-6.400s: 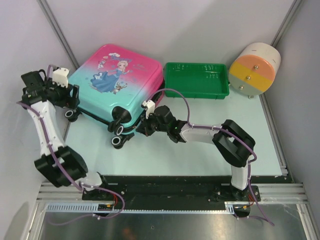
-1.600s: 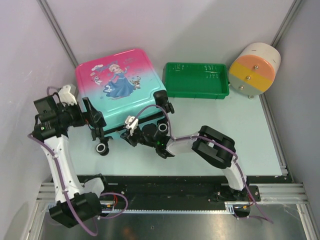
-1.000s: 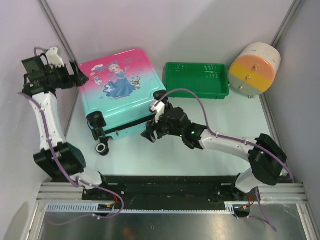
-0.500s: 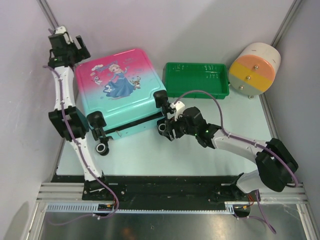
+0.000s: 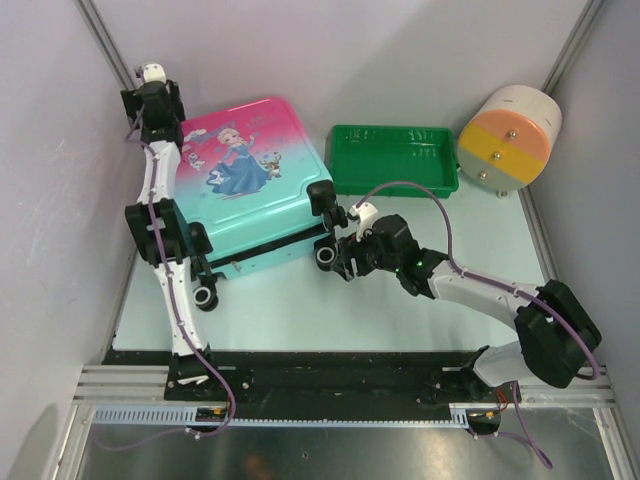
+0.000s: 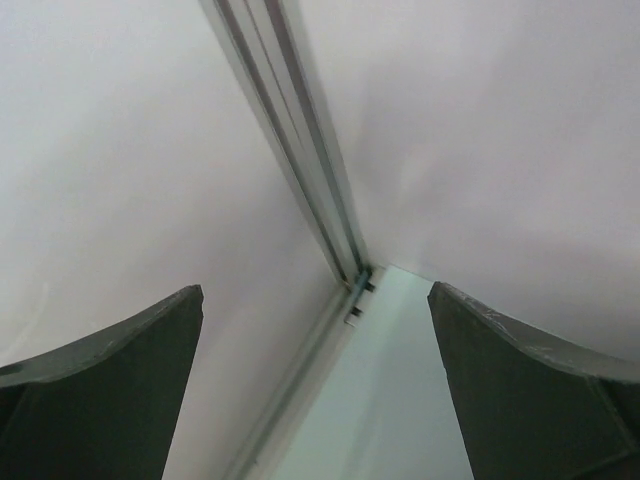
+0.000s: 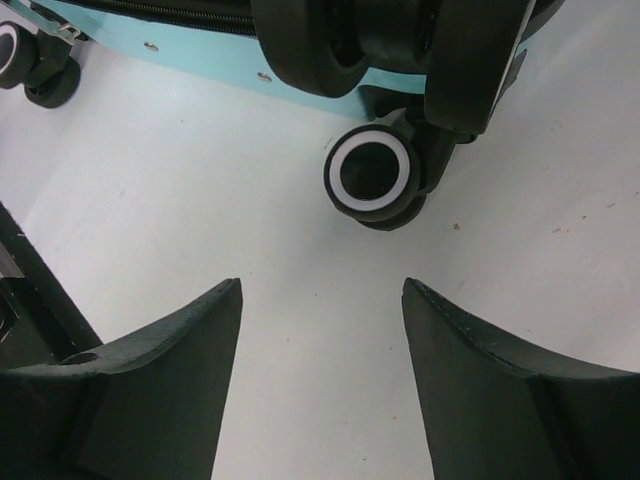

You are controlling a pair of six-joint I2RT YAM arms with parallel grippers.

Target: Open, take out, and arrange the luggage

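Observation:
The luggage (image 5: 245,195), a pink-to-teal hard-shell suitcase with cartoon prints, lies flat and zipped shut at the back left of the table. My left gripper (image 5: 152,98) hangs open by its far left corner and faces the enclosure corner; in the left wrist view the left gripper (image 6: 315,290) holds nothing. My right gripper (image 5: 338,262) is open just in front of the near-right black wheel (image 5: 325,255). In the right wrist view that wheel (image 7: 372,180) sits a little beyond the open right gripper (image 7: 320,285), under the suitcase's teal edge (image 7: 200,50).
A green plastic tray (image 5: 345,188) stands right of the suitcase. A white-and-orange cylinder (image 5: 508,135) lies at the back right. The aluminium frame post (image 5: 105,45) and the side wall stand close behind the left gripper; the post (image 6: 300,170) also shows in the left wrist view.
The left arm swung from beside the suitcase's left side up to the back-left corner. The right gripper moved right along the front edge to the near-right wheel. The suitcase was turned earlier and now lies still.

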